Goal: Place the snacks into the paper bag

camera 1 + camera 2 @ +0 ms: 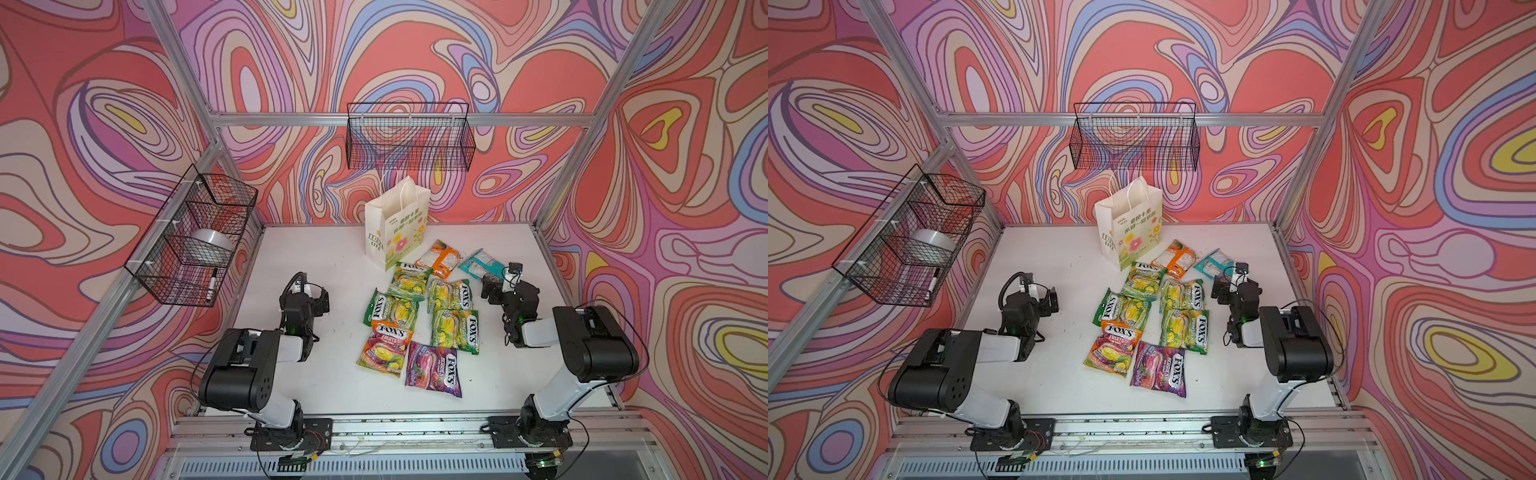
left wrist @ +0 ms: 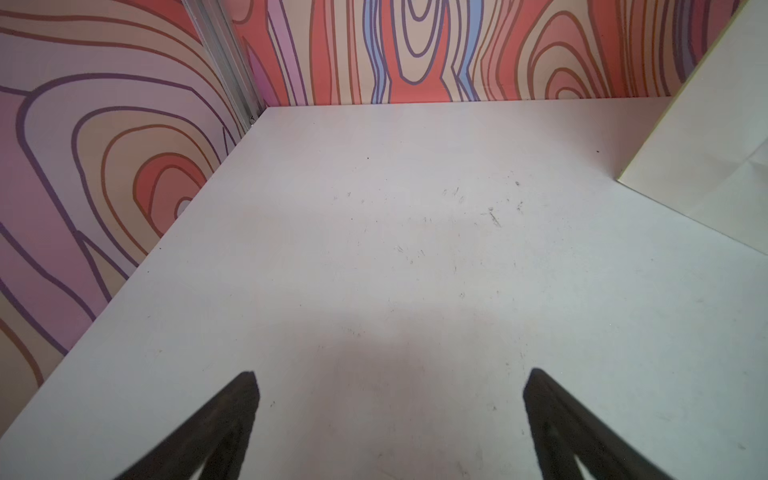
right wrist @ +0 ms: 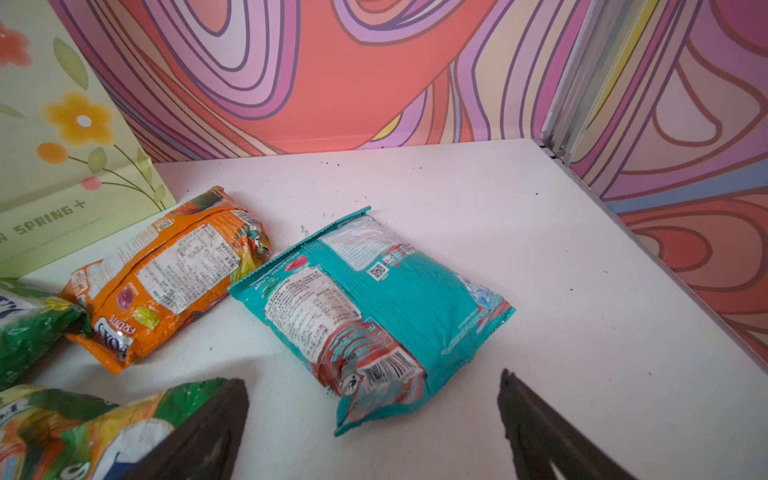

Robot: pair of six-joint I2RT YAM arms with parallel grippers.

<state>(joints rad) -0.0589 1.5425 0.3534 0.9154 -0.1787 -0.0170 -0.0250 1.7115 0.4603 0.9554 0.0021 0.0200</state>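
Table (image 1: 332, 257) left bare; snacks (image 1: 453, 328) near right gripper (image 1: 491, 286).

The scuffed white table (image 1: 320, 374) bears the upright paper bag (image 1: 392, 226) and, beside it, flat-lying snacks (image 1: 455, 328).

We see bag (image 1: 1128, 224) upright at table (image 1: 1059, 374) back | eight snacks (image 1: 1183, 332) flat in front of it | orange packet (image 1: 1174, 258) nearest bag | teal packet (image 1: 1212, 262) just beside right gripper (image 1: 1220, 291) | purple packet (image 1: 1158, 370) frontmost | left gripper (image 1: 1051, 301) over bare table, well apart from snacks | back basket (image 1: 1133, 137) and left basket (image 1: 909, 241) on walls
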